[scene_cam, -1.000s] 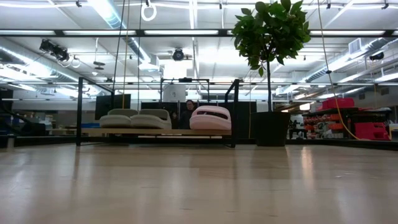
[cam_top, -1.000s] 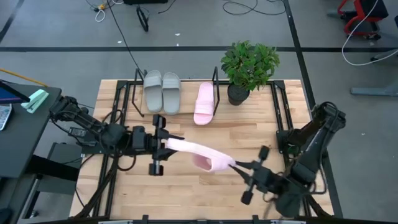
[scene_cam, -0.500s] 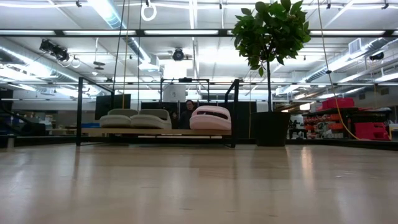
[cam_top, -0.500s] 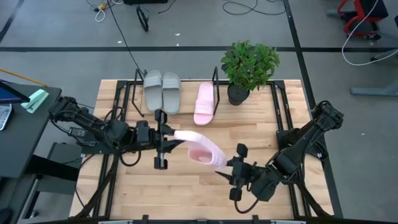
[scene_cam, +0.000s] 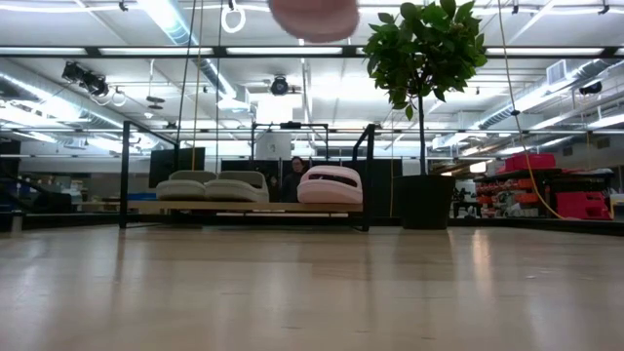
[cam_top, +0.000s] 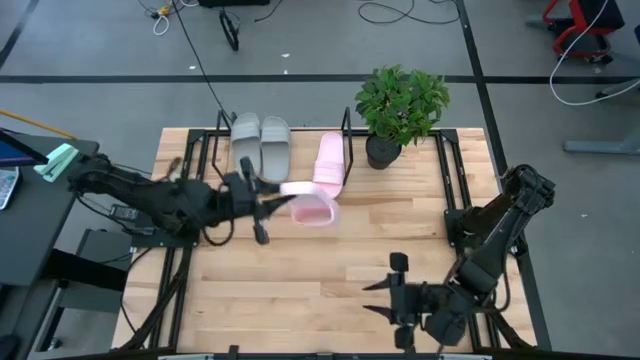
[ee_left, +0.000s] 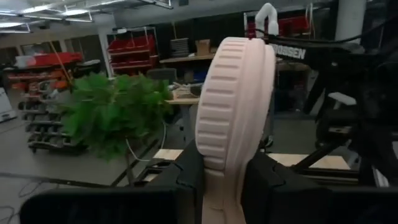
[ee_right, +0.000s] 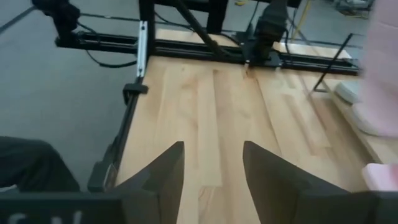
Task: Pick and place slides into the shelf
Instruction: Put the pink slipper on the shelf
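while the left gripper (cam_top: 268, 203) carries the fourth slide (cam_top: 310, 206), a pink one clamped between its fingers (ee_left: 186, 177), the step in hand is transport toward the shelf (cam_top: 346, 127). two sage slides (cam_top: 259, 147) and one pink slide (cam_top: 329, 163) already occupy the board. placement calls for the free slot beside the pink slide, on the side toward the sage slides. the right gripper (cam_top: 392, 298) waits with fingers spread, empty, over the near desk (cam_top: 300, 280) edge.
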Tool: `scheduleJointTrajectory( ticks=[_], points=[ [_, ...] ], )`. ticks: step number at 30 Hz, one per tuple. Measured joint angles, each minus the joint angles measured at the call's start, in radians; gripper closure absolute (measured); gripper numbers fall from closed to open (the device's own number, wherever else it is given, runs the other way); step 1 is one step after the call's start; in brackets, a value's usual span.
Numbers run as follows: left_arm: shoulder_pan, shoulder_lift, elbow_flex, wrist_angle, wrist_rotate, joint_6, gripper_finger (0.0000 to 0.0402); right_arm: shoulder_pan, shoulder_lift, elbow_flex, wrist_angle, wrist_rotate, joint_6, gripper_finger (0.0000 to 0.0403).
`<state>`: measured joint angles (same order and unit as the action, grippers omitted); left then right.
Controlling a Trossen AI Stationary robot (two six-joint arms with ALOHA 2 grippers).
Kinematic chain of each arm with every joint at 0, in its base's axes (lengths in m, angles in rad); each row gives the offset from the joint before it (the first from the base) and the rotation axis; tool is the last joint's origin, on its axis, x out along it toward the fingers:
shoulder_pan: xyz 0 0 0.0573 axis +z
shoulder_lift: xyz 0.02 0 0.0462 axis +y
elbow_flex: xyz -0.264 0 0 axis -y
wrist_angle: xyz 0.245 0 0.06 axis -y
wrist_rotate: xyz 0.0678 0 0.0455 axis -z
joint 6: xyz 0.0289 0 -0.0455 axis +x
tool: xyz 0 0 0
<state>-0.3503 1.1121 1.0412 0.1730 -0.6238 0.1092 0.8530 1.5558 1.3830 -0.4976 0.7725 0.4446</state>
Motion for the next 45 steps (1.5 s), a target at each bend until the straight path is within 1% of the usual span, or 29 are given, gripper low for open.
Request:
scheduleJointTrajectory(
  ticks=[3,6,10,14,17,20,23,28,33,37,42,45],
  points=[
    [0.065,-0.053,0.001,-0.131,0.026,-0.084,0.0332,0.022,0.0,0.0,-0.003,0.026,-0.001,0.0238],
    [0.161,-0.089,0.0,-0.242,0.126,-0.167,0.0332,0.026,0.0,0.0,-0.012,0.036,-0.002,0.0239],
    [0.294,-0.112,0.0,-0.317,0.284,-0.259,0.0332,0.015,0.002,0.001,-0.036,0.037,-0.002,0.0238],
    [0.434,-0.099,0.0,-0.39,0.429,-0.305,0.0332,-0.009,0.009,0.001,-0.054,0.029,-0.001,0.0238],
    [0.543,-0.09,0.0,-0.405,0.559,-0.312,0.0333,-0.024,0.02,0.002,-0.074,0.021,-0.004,0.0238],
    [0.644,-0.078,0.0,-0.404,0.663,-0.318,0.0334,-0.042,0.036,0.002,-0.081,0.014,-0.019,0.0238],
    [0.747,-0.074,0.0,-0.449,0.762,-0.311,0.0334,-0.061,0.055,0.002,-0.083,0.01,-0.035,0.024],
    [0.87,-0.015,0.0,-0.441,0.924,-0.309,0.0334,-0.097,0.079,0.002,-0.083,0.008,-0.074,0.0241],
    [0.965,0.097,0.0,-0.437,1.089,-0.311,0.033,-0.145,0.102,0.002,-0.078,-0.006,-0.11,0.0241],
    [1.027,0.187,0.0,-0.434,1.15,-0.303,0.0335,-0.175,0.121,0.002,-0.081,-0.031,-0.126,0.0241],
    [1.085,0.266,0.0,-0.386,1.175,-0.286,0.0335,-0.201,0.127,0.002,-0.073,-0.059,-0.124,0.0241],
    [1.109,0.302,0.0,-0.342,1.236,-0.293,0.0331,-0.212,0.127,0.002,-0.072,-0.06,-0.127,0.0241]
  ],
)
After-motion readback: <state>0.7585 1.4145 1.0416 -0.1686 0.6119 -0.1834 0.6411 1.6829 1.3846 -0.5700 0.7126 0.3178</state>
